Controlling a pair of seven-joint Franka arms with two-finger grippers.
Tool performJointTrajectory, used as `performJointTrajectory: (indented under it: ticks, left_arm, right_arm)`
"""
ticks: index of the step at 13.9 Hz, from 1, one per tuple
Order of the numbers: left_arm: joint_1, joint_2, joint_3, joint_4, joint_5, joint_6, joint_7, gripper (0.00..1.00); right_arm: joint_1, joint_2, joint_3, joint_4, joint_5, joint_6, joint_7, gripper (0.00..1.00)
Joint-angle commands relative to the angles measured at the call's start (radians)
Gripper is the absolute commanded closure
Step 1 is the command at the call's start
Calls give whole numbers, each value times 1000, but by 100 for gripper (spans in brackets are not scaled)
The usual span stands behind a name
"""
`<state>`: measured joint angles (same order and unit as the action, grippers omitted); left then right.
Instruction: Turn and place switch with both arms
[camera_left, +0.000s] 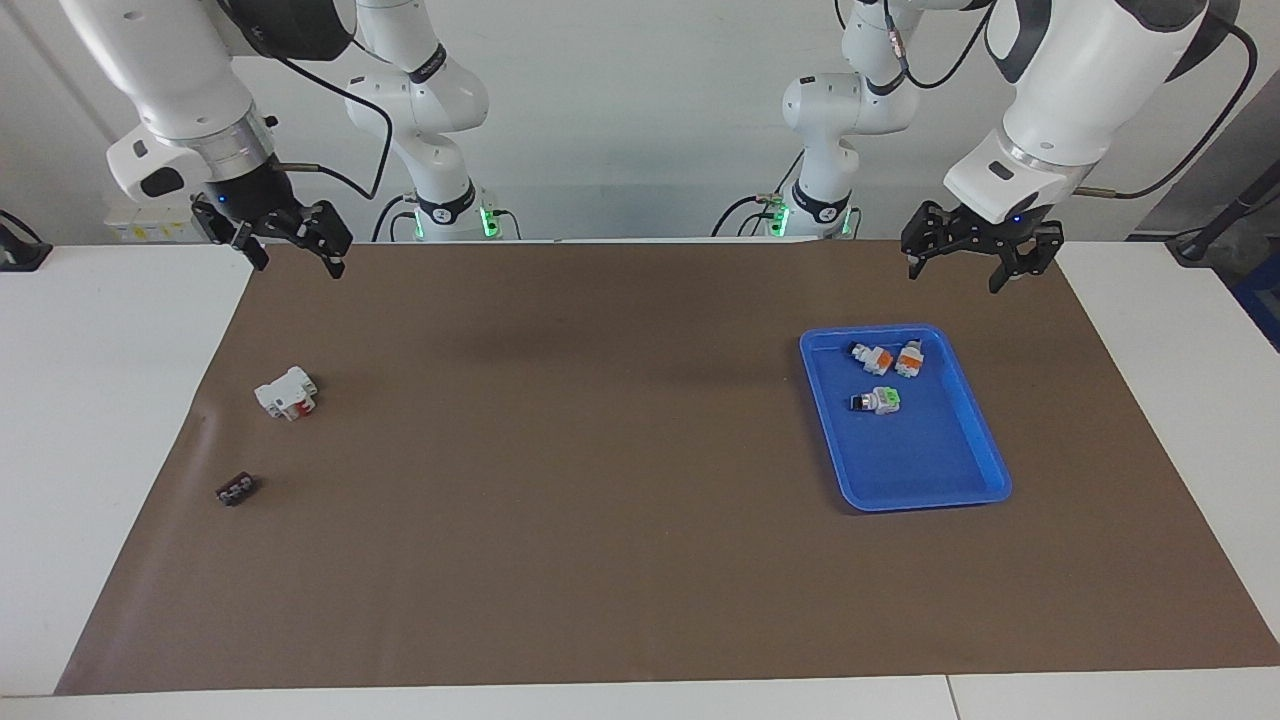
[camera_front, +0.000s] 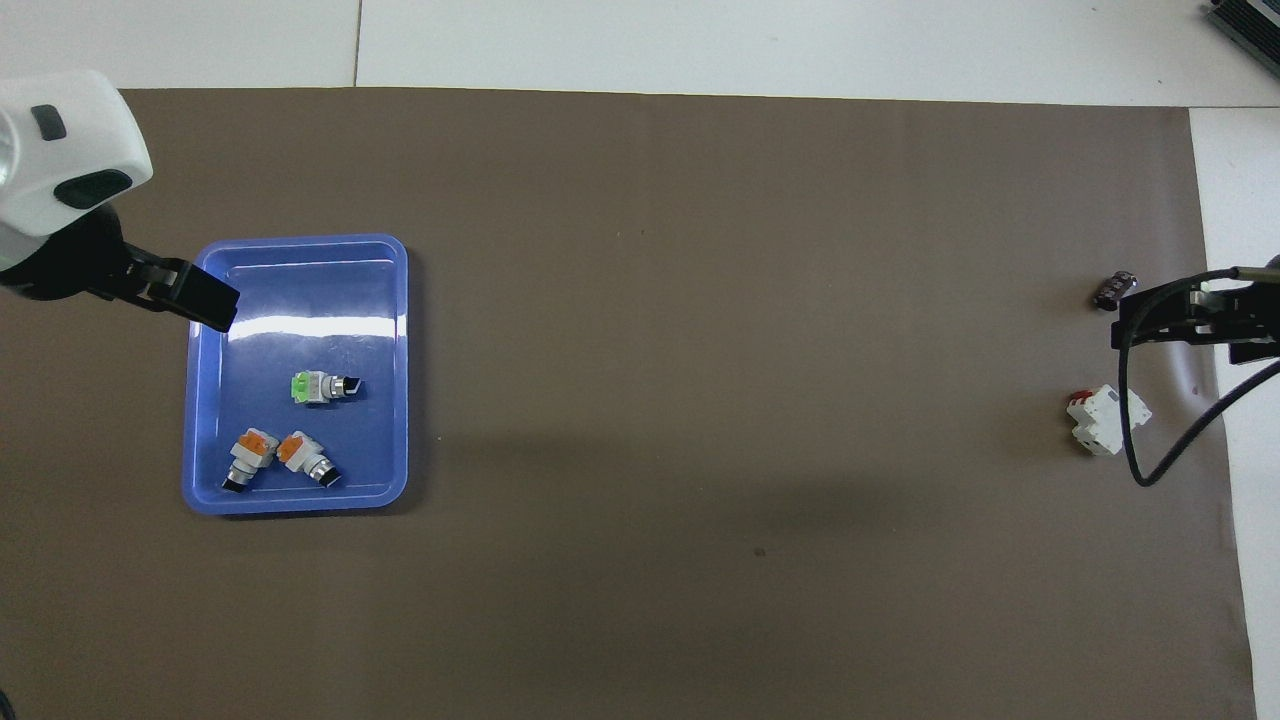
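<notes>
Two switches with orange ends and black knobs lie side by side in the blue tray (camera_left: 905, 500) (camera_front: 300, 243), at its end nearer the robots: one switch (camera_left: 872, 358) (camera_front: 305, 458) and another (camera_left: 909, 359) (camera_front: 250, 460). My left gripper (camera_left: 978, 268) (camera_front: 195, 296) hangs open and empty, raised well above the mat by the tray's edge, touching nothing. Above the middle of the mat's edge at the right arm's end, my right gripper (camera_left: 290, 255) is also open, empty and raised.
A white switch with a green part (camera_left: 878, 400) (camera_front: 322, 386) lies in the tray too. At the right arm's end of the brown mat sit a white block with a red part (camera_left: 286, 392) (camera_front: 1105, 420) and a small dark piece (camera_left: 236, 489) (camera_front: 1115, 290).
</notes>
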<state>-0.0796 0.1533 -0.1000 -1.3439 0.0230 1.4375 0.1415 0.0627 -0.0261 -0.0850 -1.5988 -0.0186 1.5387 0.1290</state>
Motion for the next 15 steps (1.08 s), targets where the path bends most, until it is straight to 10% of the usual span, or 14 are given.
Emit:
performJointTrajectory:
  ticks: [1,5,15]
  left_arm:
    - [30,-40,6,-116,-25,111,-10,0]
    - [70,-92,5,-236,-25,185,-3,0]
    - [73,-78,-1,-130,-29,124,-6,0]
  right_arm:
    - [-1,-20,2,-20,0,1,-12,0]
    - [-1,-20,2,-20,0,1,-12,0]
    - [-1,-20,2,-20,0,1,-12,0]
